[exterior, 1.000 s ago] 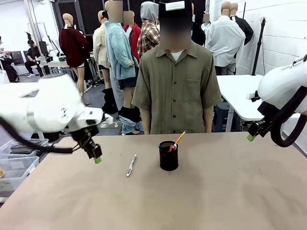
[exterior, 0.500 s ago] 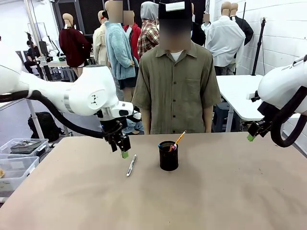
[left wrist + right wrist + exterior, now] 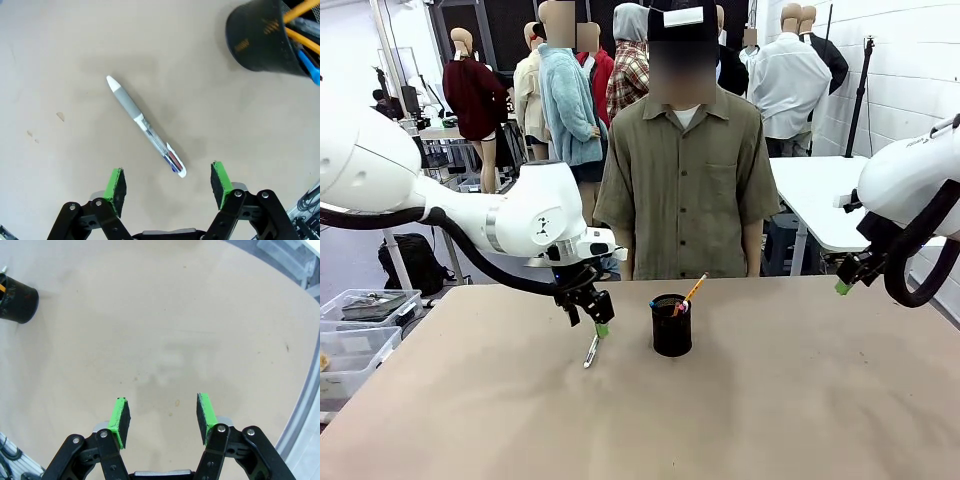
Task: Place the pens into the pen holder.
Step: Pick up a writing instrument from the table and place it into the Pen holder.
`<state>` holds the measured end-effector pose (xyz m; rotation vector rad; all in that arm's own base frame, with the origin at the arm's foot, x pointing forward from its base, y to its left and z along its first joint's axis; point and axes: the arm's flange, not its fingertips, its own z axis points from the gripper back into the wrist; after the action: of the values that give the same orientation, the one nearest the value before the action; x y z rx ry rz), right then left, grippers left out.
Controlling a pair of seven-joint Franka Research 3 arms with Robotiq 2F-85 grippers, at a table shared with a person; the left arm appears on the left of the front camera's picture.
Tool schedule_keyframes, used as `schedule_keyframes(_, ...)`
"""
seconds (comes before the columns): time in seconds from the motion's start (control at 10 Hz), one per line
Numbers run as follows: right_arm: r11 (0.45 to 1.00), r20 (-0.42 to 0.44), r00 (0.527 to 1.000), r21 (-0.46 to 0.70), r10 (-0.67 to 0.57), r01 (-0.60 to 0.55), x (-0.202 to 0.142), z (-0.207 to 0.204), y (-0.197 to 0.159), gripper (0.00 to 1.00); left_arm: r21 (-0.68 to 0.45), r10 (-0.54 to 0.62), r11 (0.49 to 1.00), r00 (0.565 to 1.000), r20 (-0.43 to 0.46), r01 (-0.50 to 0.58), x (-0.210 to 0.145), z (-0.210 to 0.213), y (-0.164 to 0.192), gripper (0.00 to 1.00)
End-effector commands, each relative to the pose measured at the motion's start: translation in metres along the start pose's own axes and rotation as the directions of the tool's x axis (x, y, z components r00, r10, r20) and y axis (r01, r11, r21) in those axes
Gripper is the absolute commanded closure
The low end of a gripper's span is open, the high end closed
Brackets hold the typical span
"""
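text: none legible | pen holder (image 3: 260, 40): orange marks on wall, too blurred to read

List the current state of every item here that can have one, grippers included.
silver-grey pen: lying flat on the table, not gripped.
orange-yellow pen: standing tilted inside the pen holder.
pen holder: upright on the table.
left gripper: open, above the silver-grey pen.
right gripper: open, holding nothing.
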<state>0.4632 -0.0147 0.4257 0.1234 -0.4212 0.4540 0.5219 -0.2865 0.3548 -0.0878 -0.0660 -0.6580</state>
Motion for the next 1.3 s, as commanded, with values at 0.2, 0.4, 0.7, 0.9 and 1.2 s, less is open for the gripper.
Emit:
schedule_keyframes(0.2,1.0,-0.001,1.0,-0.02,0.018,-0.018,-0.004,-0.002,0.0,0.32,0.045,0.062,0.997,0.997,-0.047,-0.06,0.023,-0.026,0.004,0.12)
schedule_keyframes(0.4,1.0,-0.001,1.0,-0.02,0.018,-0.018,-0.004,-0.002,0.0,0.32,0.072,0.077,0.995,0.995,-0.057,-0.072,0.027,-0.036,0.006,0.12)
schedule_keyframes(0.7,1.0,-0.001,1.0,-0.02,0.018,-0.018,-0.004,-0.002,0.0,0.32,0.064,0.083,0.995,0.994,-0.071,-0.079,0.029,-0.044,0.008,0.12)
schedule_keyframes(0.9,1.0,-0.001,1.0,-0.02,0.018,-0.018,-0.004,-0.002,0.0,0.32,0.073,0.069,0.995,0.995,-0.074,-0.064,0.028,-0.045,0.009,0.37)
schedule_keyframes(1.2,1.0,-0.001,1.0,-0.02,0.018,-0.018,-0.004,-0.002,0.0,0.32,0.076,0.067,0.995,0.993,-0.096,-0.06,0.026,-0.049,0.01,0.97)
